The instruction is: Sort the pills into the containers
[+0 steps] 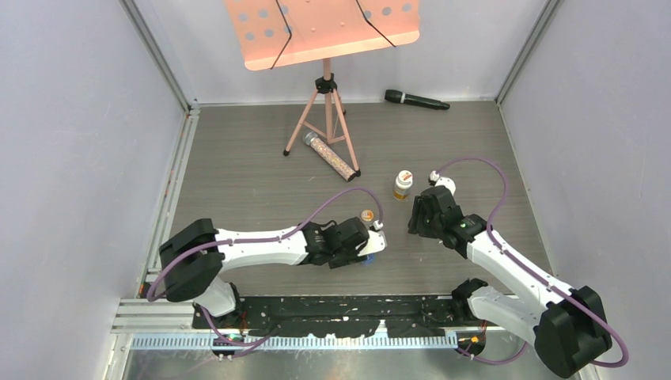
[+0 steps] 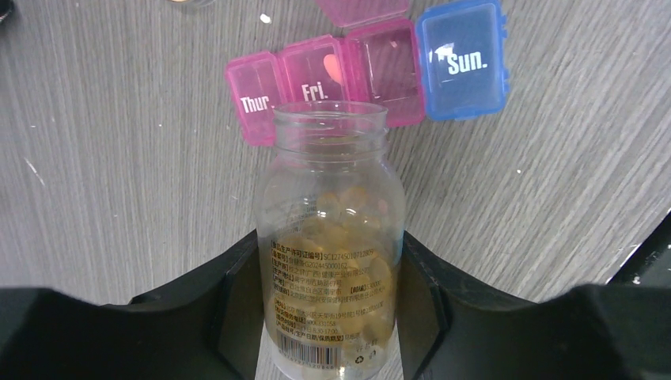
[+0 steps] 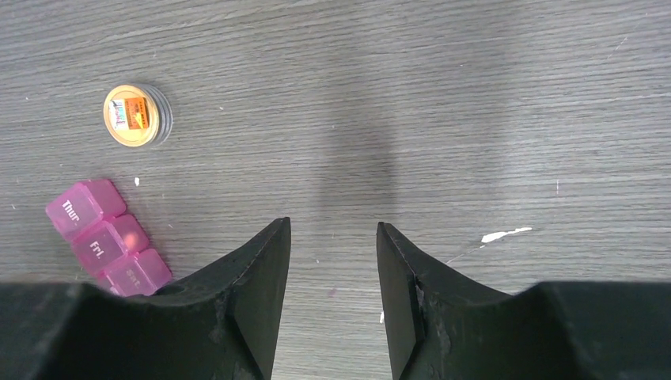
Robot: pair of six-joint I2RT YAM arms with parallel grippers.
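From above, the left pincer (image 1: 370, 244) hides nearly all of the pill box (image 1: 369, 260), perhaps one blue corner showing.

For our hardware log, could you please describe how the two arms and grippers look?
The left arm and right arm have white shells, black joints and black wrists; a purple cable loops along each. Their fingers are matte black, broad and tapered.

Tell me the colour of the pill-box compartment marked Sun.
The Sun. compartment is blue with white lettering; it shows best in the left wrist view.
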